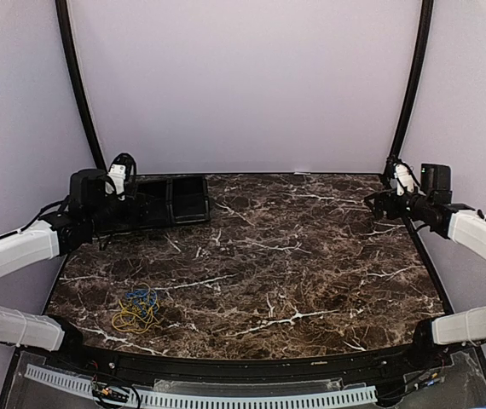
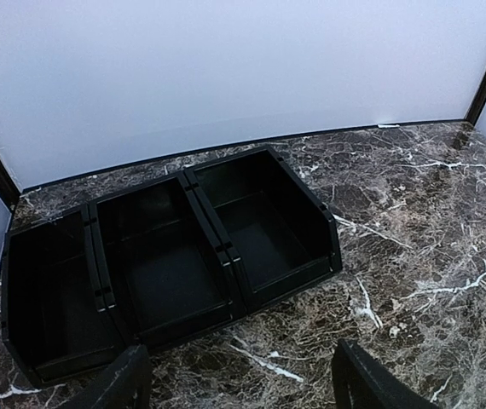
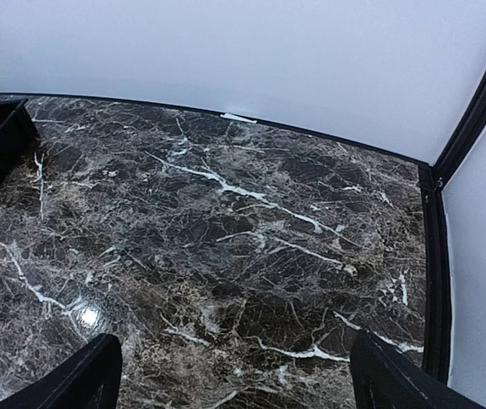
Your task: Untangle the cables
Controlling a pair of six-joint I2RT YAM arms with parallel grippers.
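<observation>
The yellow cable (image 1: 130,319) and the blue cable (image 1: 141,297) lie in one small tangled heap on the marble table, near the front left; only the top view shows them. My left gripper (image 1: 143,203) is raised at the back left by the black bins, far from the heap. In its wrist view the left gripper (image 2: 239,383) is open and empty. My right gripper (image 1: 378,203) is raised at the back right. In its wrist view the right gripper (image 3: 234,383) is open and empty over bare table.
Three black open bins (image 2: 162,256) stand side by side at the back left, also in the top view (image 1: 175,200). Black frame posts (image 1: 77,81) rise at both back corners. The table's right edge rail (image 3: 435,273) runs close to the right gripper.
</observation>
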